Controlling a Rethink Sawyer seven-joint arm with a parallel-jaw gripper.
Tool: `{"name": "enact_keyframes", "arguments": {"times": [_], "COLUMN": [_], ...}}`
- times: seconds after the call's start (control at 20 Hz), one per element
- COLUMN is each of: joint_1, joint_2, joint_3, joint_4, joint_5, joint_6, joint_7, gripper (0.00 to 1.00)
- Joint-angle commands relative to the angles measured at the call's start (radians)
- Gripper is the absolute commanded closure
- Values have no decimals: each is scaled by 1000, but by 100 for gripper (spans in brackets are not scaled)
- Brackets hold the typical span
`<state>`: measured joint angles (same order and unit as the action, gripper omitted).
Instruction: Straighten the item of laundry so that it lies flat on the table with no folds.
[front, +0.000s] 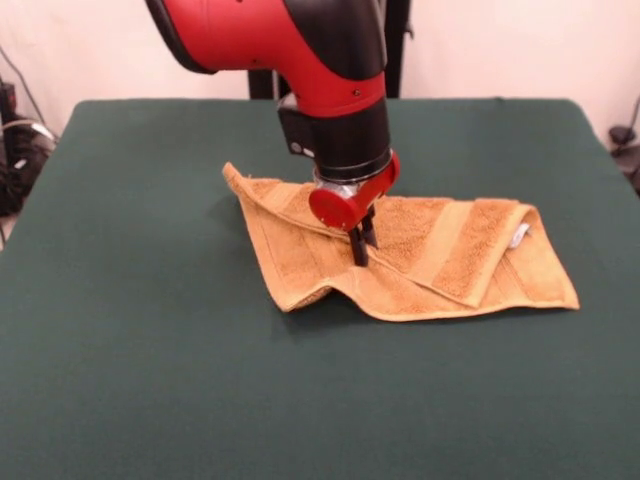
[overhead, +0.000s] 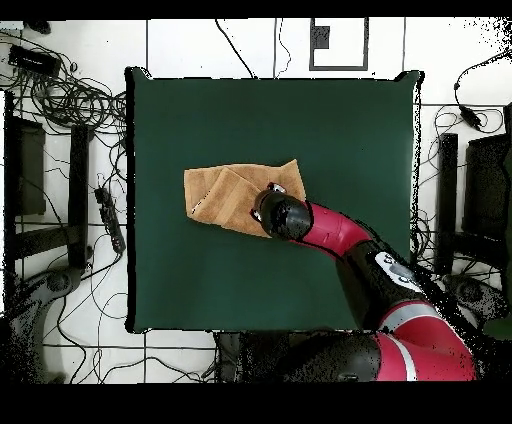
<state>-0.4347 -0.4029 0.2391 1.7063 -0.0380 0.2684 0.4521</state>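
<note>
Front view, towel (front: 430, 255): lying crumpled around the middle of the table (front: 150, 380), stretching from a raised corner at picture left out to a flatter corner at picture right.
Front view, folds: one flap lying doubled over the right half, its border bands running diagonally; left edge curling up off the cloth; near edge buckling into a small hump at lower left.
Front view, care tag (front: 519, 236): showing white at the folded flap's right edge.
Front view, gripper (front: 362, 246): coming straight down from above onto the towel's middle, tips sinking into a crease between the raised left part and the doubled right part.
Front view, gripper state: dark fingers standing close together with terry bunching at them, apparently pinching a ridge of the towel.
Front view, arm (front: 330, 70): hanging over the towel's far-left portion, hiding part of the far edge.
Overhead view, towel (overhead: 225, 195): sitting slightly left of the table's centre, well apart from every table edge (overhead: 270, 290), outline looking like an uneven wedge rather than a square.
Overhead view, gripper: hiding under the wrist (overhead: 280, 214), state not readable here.
Overhead view, relation: wrist covering the towel's lower-right part, most of the fabric spreading away to picture left and up.
</note>
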Motion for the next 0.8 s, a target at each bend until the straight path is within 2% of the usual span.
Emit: {"name": "enact_keyframes", "arguments": {"times": [0.05,0.75,0.8], "joint_1": [42,33,33], "joint_2": [112,122,121], "joint_3": [-66,-66,-67], "joint_4": [23,2,3], "joint_5": [14,16,15], "joint_6": [97,86,88], "joint_7": [269,257,257], "gripper": [100,100,0]}}
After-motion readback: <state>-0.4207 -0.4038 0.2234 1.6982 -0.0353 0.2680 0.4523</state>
